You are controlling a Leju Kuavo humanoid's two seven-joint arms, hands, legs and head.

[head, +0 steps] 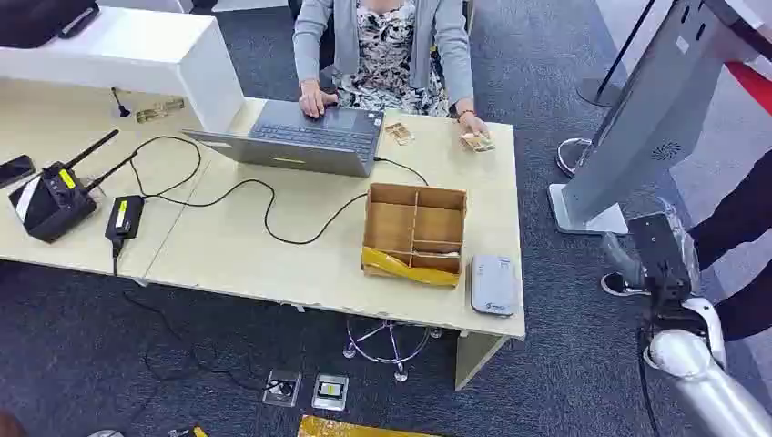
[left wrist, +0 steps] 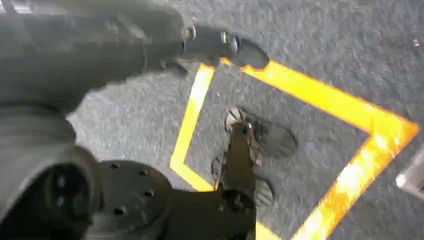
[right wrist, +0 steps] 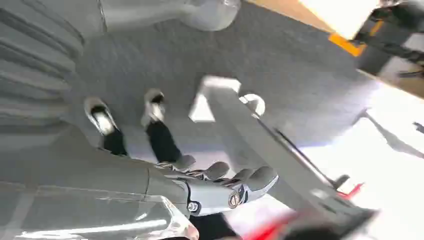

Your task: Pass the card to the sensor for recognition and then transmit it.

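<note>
- A black phone (head: 15, 168) lies at the far left edge of the counter (head: 228, 250), with a black radio unit with antennas (head: 53, 196) just beside it.
- A small black adapter (head: 124, 217) sits near the front edge, and its cable runs across to the grey laptop (head: 296, 138) at the back edge.
- A person in a grey cardigan (head: 387, 45) sits behind the counter, one hand on the laptop.
- A card (head: 399, 134) lies just right of the laptop; the person's other hand (head: 474, 137) rests on more cards (head: 479, 143) at the back right corner.
- A cardboard divider box (head: 415, 232) stands toward the right end, a yellow strip along its front.
- The white card sensor (head: 492, 284) lies at the front right corner, just beside the box.
- A grey kiosk stand (head: 646, 118) rises from the carpet to the right of the counter.
- The right robot hand (head: 657, 253) is raised off the right edge of the counter, near the kiosk base; in the right wrist view its fingers (right wrist: 245, 177) curl in with nothing in them.
- The left robot hand (left wrist: 220, 45) hangs over grey carpet with yellow floor tape (left wrist: 320, 97); I cannot tell how far it is open.
</note>
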